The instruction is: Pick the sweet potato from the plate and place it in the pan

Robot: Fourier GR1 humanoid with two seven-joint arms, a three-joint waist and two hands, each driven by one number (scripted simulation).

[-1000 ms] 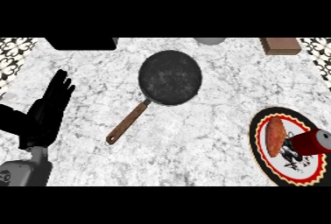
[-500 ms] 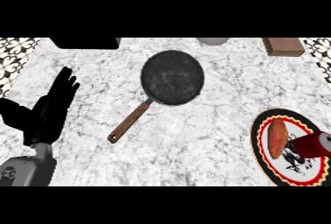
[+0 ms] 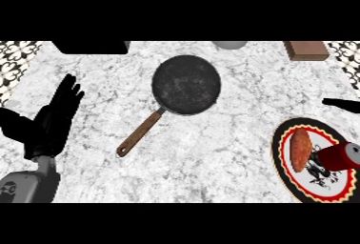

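Note:
The sweet potato (image 3: pixel 301 149), reddish brown and elongated, lies on the left half of a round plate (image 3: pixel 284 167) with a red, black and cream rim at the lower right. The black pan (image 3: pixel 186 85) sits in the upper middle of the counter, its brown handle (image 3: pixel 139 137) pointing down-left. My left hand (image 3: pixel 51 121) rests open at the left edge with its fingers up, far from both. A black part of my right hand (image 3: pixel 342 104) pokes in at the right edge, above the plate and touching nothing.
A red can (image 3: pixel 343 156) with a grey end stands on the plate right of the sweet potato. Along the counter's back edge stand a dark box (image 3: pixel 91 46), a grey bowl (image 3: pixel 229 45) and a brown block (image 3: pixel 306 50).
A black part of my right hand has come into view at the right edge above the plate. The left hand, pan and sweet potato have stayed put.

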